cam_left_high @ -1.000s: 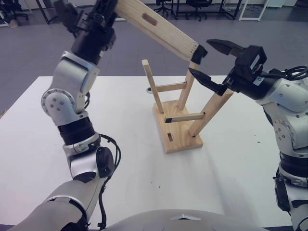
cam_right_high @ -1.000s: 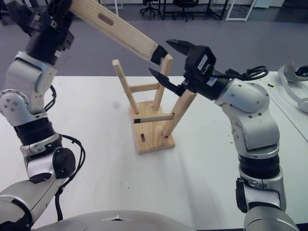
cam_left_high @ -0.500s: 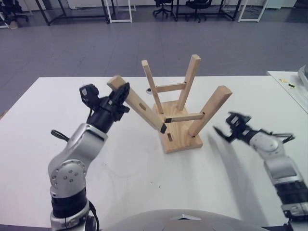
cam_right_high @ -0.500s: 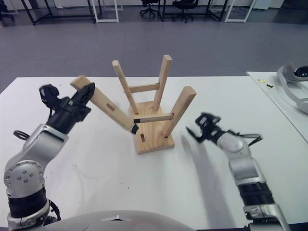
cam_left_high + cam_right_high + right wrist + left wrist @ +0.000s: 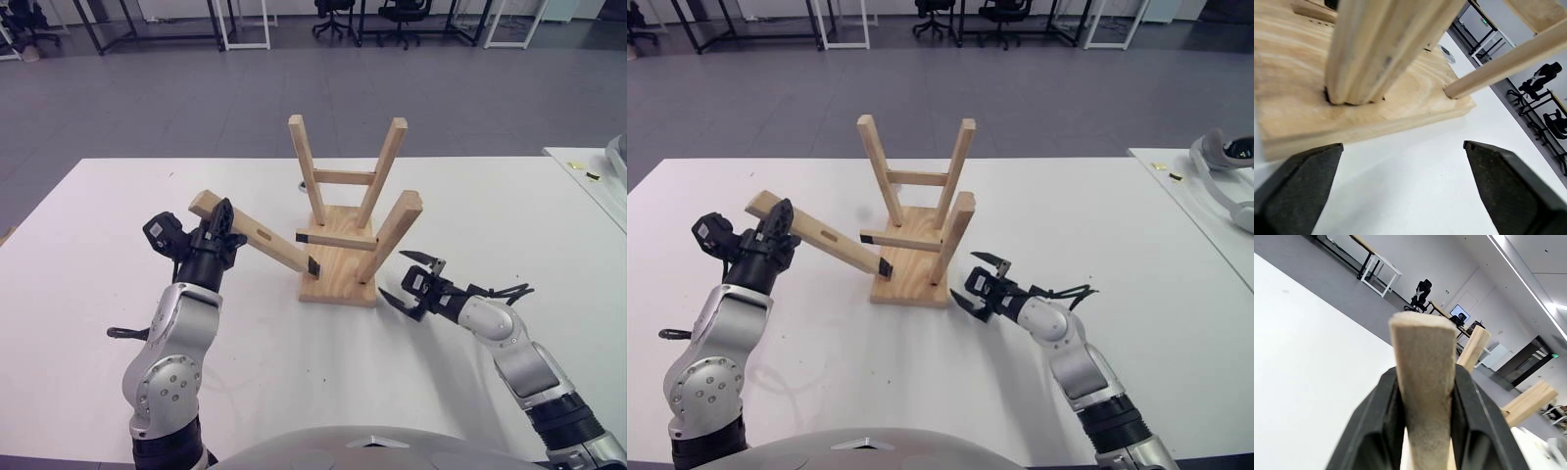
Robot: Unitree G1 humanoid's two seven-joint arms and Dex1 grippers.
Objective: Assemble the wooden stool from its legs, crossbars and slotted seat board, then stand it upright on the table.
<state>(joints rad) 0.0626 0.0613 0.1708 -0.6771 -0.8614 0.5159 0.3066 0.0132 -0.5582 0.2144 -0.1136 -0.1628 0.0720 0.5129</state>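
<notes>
My left jaws are clamped on the upper end of a loose leg (image 5: 257, 237). In the left wrist view the wood (image 5: 1425, 382) sits tight between the two black fingers (image 5: 1376, 431). This leg is tilted, sloping down from my grip towards the stool (image 5: 343, 225). Its dark-tipped lower end is at the left edge of the seat board (image 5: 338, 284), and I cannot tell whether it touches the board.

The stool rests upside down near the middle of the white surface (image 5: 98, 245), with the seat board flat on it and three legs pointing up. The two far legs (image 5: 306, 166) (image 5: 382, 171) lean slightly apart and are joined by a crossbar (image 5: 345, 178). The near right leg (image 5: 392, 235) stands tilted in its slot. A second crossbar (image 5: 338, 240) runs left from that leg, and its dark free end hangs above the board's left side, close to the tip of the loose leg.

My right jaws are wide apart and hold nothing. They sit low over the surface, just beside the board's right front corner. In the right wrist view both fingertips (image 5: 1298, 181) frame the board's edge (image 5: 1352, 112), the foot of the near leg (image 5: 1381, 44) seated in it, and a crossbar (image 5: 1508, 58) beyond.
</notes>
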